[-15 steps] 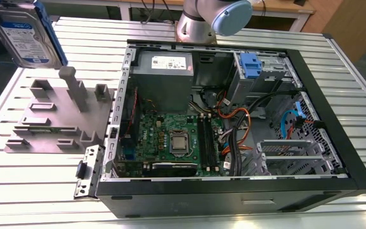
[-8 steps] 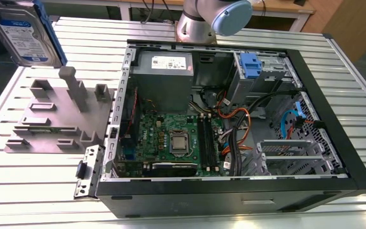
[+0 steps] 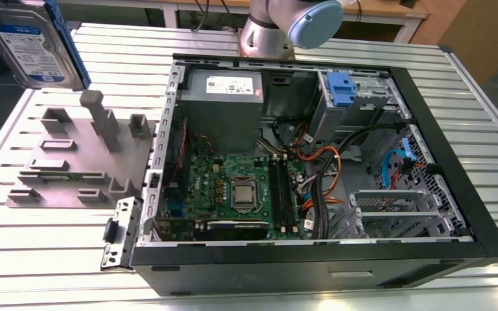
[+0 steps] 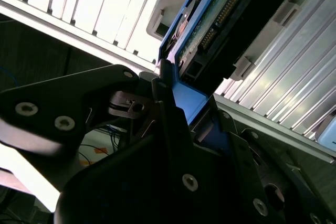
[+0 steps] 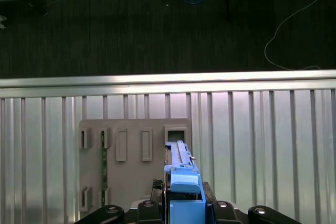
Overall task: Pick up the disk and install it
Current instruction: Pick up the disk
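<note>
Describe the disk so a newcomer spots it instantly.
Start at the open computer case on the slatted table. Above the grey tray on the exterior view's left, the disk is held aloft: flat, white-and-blue label, blue frame, unlike the plain blue bracket inside the case.

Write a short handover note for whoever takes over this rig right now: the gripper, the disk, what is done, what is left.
Gripper: shut on the blue end of the disk.
Disk: held in the air near the grey holder, to the exterior view's left of the open computer case.
Done: the disk is picked up.
Left: installing it; the disk is not yet in the case.
</note>
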